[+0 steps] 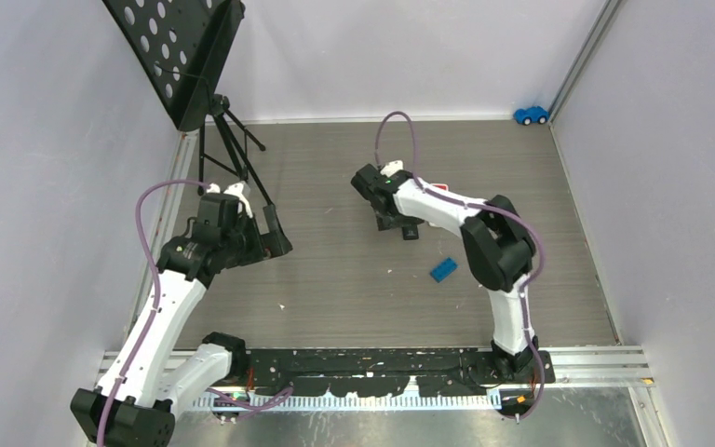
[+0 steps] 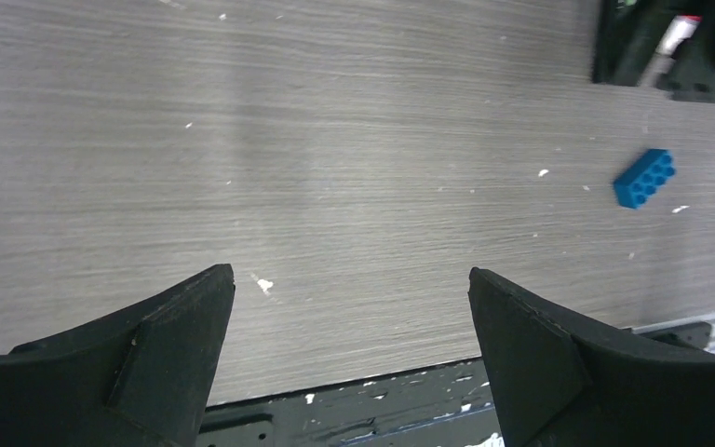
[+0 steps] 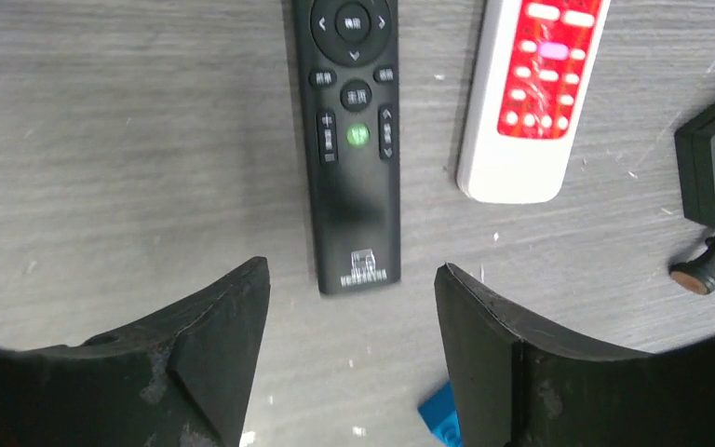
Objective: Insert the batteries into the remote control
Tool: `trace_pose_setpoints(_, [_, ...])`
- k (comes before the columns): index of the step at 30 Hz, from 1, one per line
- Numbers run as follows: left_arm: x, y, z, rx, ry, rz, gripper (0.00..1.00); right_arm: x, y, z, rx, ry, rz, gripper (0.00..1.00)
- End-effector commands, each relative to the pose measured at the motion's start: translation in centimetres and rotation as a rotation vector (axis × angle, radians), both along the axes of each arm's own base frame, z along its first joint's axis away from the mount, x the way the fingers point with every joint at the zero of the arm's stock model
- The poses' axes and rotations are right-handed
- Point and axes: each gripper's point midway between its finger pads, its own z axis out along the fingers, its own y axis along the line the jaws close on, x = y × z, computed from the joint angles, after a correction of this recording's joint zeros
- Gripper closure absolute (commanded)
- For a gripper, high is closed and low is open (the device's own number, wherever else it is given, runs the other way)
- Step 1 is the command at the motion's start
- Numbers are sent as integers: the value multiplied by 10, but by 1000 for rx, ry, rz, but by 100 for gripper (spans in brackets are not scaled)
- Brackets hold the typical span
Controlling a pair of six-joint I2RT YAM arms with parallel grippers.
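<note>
**Poised open over a face-up remote**

Risks clamping the black remote as found: buttons up near the middle of the desk, toward its far edge, just beside a white remote. Would likely leave the battery side underneath, or shove it askew. Cannot make out any batteries. Right gripper: fingers apart, holding nothing, above the remote's near end. Left gripper: spread wide, empty, over the desk's left side.

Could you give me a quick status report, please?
Left gripper open over table. Right gripper open near black remote, buttons up. No batteries in view. Nothing blocking.
</note>
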Motion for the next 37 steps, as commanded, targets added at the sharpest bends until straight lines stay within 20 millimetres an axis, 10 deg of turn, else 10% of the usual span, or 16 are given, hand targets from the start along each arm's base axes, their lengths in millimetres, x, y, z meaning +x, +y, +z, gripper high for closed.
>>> trace_pose_setpoints(1, [-7,19,6,89,12,45,0,-9,16,71,228,-125,28,28])
trace_pose_setpoints(24, [-77,68,140,133,-513,102,0,-225,-215,342,512,-766,10,12])
trace_pose_setpoints(37, [-91,70,147,111,-543,109,0,-260,-240,354,604,-859,34,10])
